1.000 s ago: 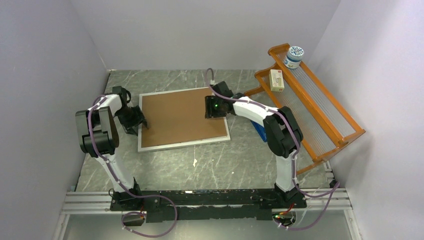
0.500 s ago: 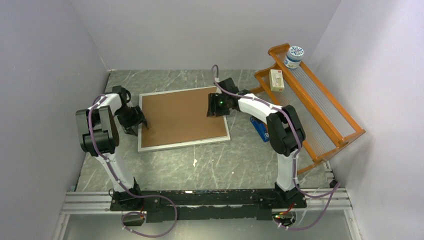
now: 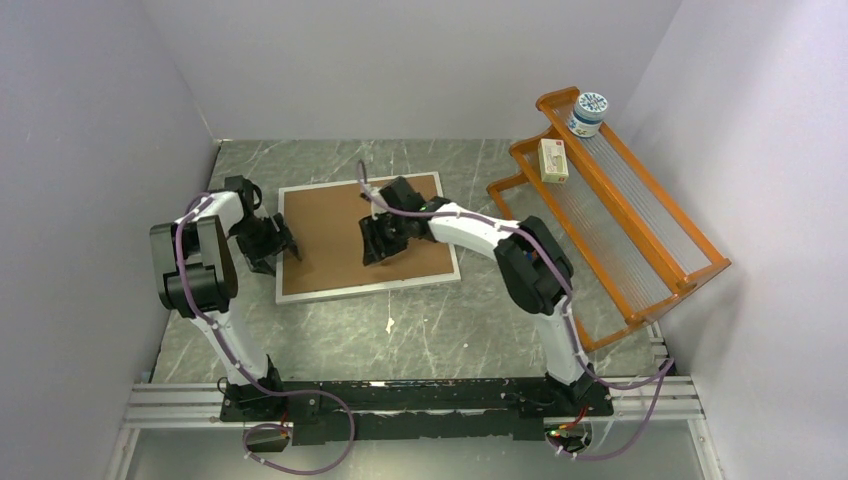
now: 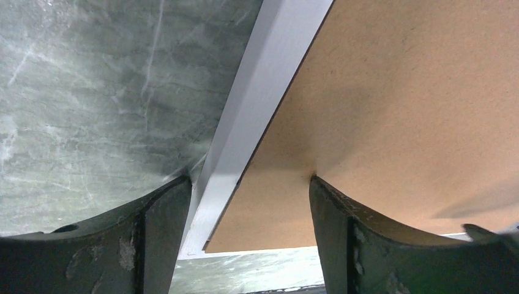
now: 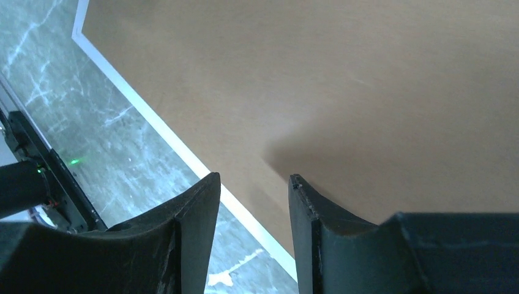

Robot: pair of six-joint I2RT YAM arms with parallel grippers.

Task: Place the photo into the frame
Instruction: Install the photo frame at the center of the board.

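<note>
1 frame (image 3: 368,288) flat on table (image 3: 430,330), w/ 1 brown backing board (image 3: 330,235) in it. 2 grippers: left gripper (image 4: 251,184) spread wide, straddling frame's left rim, gripping nothing. Right gripper (image 5: 254,184) over board's middle, jaws apart, nothing btwn. 1 orange rack (image 3: 620,210) at right, w/ 1 jar (image 3: 588,113) + 1 box (image 3: 553,159).

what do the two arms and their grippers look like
The left arm and right arm have white links with bulky black joints; purple cables run along them. The left gripper and right gripper each have two dark, curved fingers with scuffed paint.
</note>
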